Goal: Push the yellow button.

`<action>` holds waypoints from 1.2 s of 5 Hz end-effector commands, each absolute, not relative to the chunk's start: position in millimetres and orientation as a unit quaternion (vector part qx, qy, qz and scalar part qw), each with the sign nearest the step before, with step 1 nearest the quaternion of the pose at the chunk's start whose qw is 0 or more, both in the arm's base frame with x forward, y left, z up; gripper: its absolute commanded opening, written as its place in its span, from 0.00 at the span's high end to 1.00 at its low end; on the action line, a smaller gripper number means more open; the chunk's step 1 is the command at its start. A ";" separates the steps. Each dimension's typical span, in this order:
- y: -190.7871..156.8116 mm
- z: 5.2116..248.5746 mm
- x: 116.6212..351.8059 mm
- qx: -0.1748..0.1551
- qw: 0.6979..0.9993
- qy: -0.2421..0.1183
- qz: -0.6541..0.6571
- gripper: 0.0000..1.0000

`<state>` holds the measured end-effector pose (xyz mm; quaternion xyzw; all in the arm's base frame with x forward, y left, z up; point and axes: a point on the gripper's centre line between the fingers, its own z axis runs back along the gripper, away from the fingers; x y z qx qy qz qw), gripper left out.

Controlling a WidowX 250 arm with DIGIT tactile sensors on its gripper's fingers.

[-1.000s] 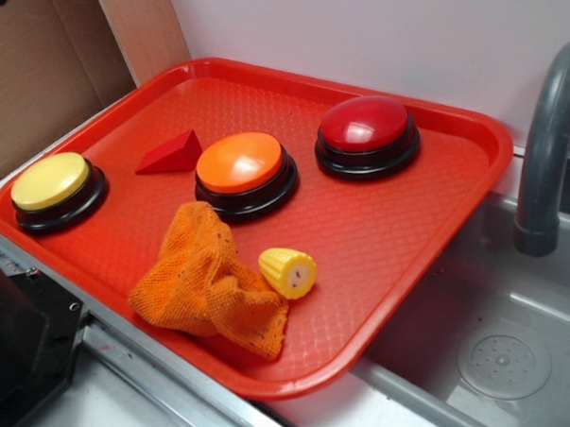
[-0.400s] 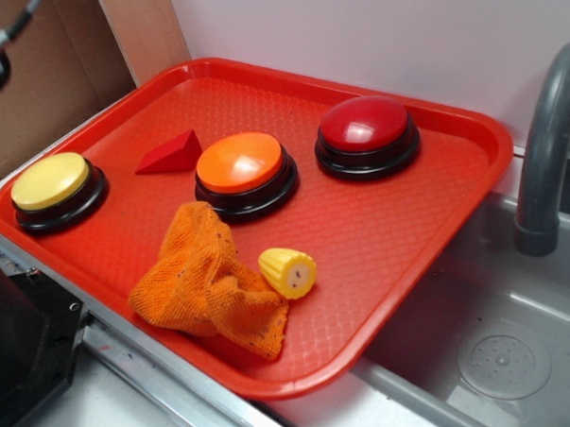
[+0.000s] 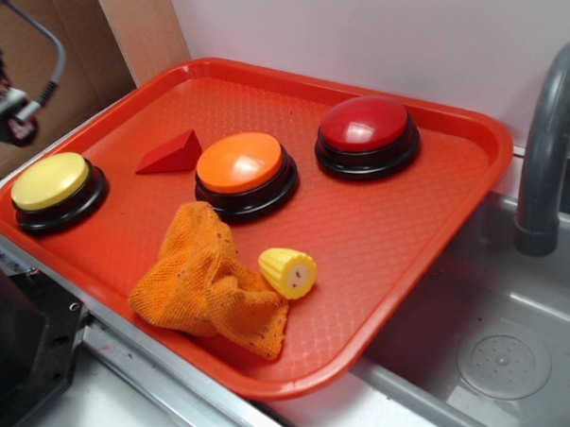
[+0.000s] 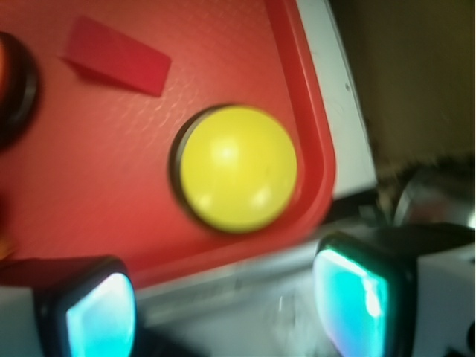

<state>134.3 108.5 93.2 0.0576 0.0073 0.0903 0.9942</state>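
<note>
A red tray sits on a counter next to a grey sink with a dark faucet. The yellow button stands on its black base in the tray's near-left corner, close to the rim. Beside it, further into the tray, lies a small red wedge, then an orange button near the middle and a red button toward the back right. A crumpled orange cloth lies at the front of the tray with a yellow toy corn piece just beside it, touching or nearly touching its edge.

The gripper appears at the upper left edge of the exterior view, above and behind the yellow button and well clear of it, with a cable looping over it. In the wrist view the gripper shows two fingers, one pad at the lower left and the other at the lower right, set wide apart with nothing between them. The yellow button shows there ahead of the fingers, inside the tray's curved corner, with the red wedge beyond it. This view is blurred.
</note>
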 end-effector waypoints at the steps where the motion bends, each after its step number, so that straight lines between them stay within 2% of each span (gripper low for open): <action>1: 132.8 63.9 168.9 0.077 0.993 -0.029 0.079 0.00; 2: 133.1 48.0 137.8 0.069 0.993 -0.046 0.084 0.00; 3: 132.4 54.2 142.9 0.075 0.993 -0.048 0.079 0.00; 4: 131.1 44.8 147.8 0.056 0.996 -0.027 0.068 0.00; 5: 134.8 59.3 154.5 0.060 0.997 -0.022 0.050 0.00; 6: 139.0 82.1 164.8 0.086 0.995 -0.021 0.041 0.00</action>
